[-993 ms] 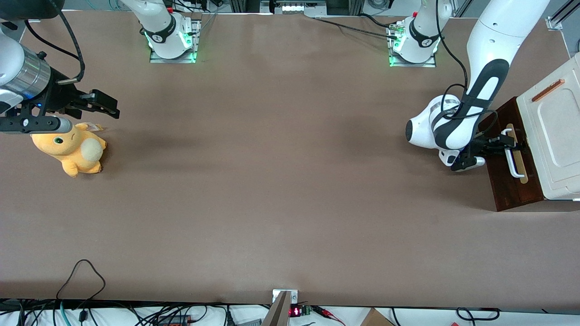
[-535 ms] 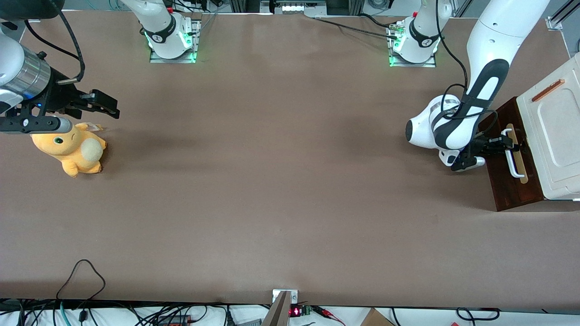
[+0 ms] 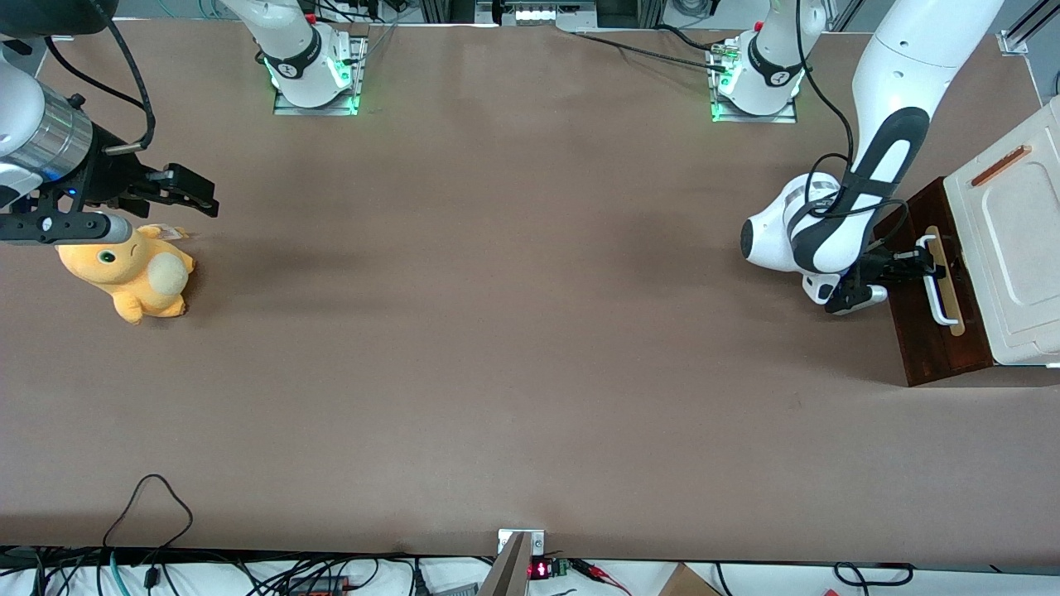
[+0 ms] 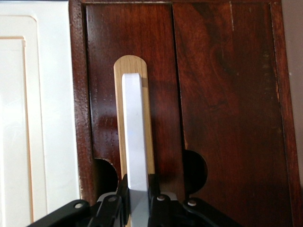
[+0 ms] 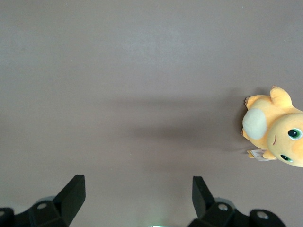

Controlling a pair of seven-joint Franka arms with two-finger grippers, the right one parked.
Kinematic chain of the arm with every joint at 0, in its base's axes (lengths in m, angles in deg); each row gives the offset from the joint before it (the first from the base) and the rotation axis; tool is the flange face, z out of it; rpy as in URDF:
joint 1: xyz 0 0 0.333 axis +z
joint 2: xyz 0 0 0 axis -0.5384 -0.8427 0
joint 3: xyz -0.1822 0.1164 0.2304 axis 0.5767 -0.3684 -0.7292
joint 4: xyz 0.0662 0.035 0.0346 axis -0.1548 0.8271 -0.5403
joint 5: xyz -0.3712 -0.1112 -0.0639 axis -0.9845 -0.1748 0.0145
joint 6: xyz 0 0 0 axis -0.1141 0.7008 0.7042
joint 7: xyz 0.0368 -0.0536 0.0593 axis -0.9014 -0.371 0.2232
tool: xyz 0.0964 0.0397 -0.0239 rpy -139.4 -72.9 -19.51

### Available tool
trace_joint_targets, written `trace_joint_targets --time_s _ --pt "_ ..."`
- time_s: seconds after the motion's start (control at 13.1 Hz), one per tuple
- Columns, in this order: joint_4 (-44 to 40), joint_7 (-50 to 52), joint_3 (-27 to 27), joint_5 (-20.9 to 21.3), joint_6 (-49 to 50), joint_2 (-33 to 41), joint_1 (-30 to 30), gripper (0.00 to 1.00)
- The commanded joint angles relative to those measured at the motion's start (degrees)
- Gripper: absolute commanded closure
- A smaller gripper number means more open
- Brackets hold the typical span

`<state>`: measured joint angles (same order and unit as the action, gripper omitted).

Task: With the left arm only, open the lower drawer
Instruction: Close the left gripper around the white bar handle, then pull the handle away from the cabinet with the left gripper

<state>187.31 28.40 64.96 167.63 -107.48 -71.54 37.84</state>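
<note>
The lower drawer (image 3: 926,339) has a dark brown front with a white bar handle (image 3: 934,285) on a tan strip, at the working arm's end of the table. My left gripper (image 3: 921,263) reaches in at the handle's end farther from the front camera. In the left wrist view the black fingers (image 4: 119,198) press both sides of the white handle (image 4: 135,137), so the gripper (image 4: 137,196) is shut on it. The dark drawer front (image 4: 222,104) fills that view. No pale wood inside shows.
A cream-white panel with an orange-brown strip (image 3: 1014,240) sits above the lower drawer and also shows in the left wrist view (image 4: 28,118). A yellow plush toy (image 3: 132,273) lies toward the parked arm's end of the table, also in the right wrist view (image 5: 277,132).
The left gripper has closed on the white handle. Nothing else moved.
</note>
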Motion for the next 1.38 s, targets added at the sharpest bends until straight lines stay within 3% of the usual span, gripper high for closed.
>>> trace_joint_targets --time_s 0.0,0.53,0.76,1.15,1.22,1.3 --pt "0.00 -0.75 0.01 1.34 0.06 0.32 -0.08 1.00" --pt "-0.61 -1.28 4.57 0.29 0.06 0.94 -4.38 1.00" --pt "-1.23 -1.37 7.22 -3.40 0.06 0.94 -6.14 1.00" --pt "-1.93 -1.54 8.10 -4.72 -0.02 0.33 -7.90 0.96" --pt "-1.93 -1.63 8.01 -4.81 0.06 0.15 -7.90 0.88" --pt "-1.85 -1.81 8.01 -5.07 0.06 0.15 -7.90 0.58"
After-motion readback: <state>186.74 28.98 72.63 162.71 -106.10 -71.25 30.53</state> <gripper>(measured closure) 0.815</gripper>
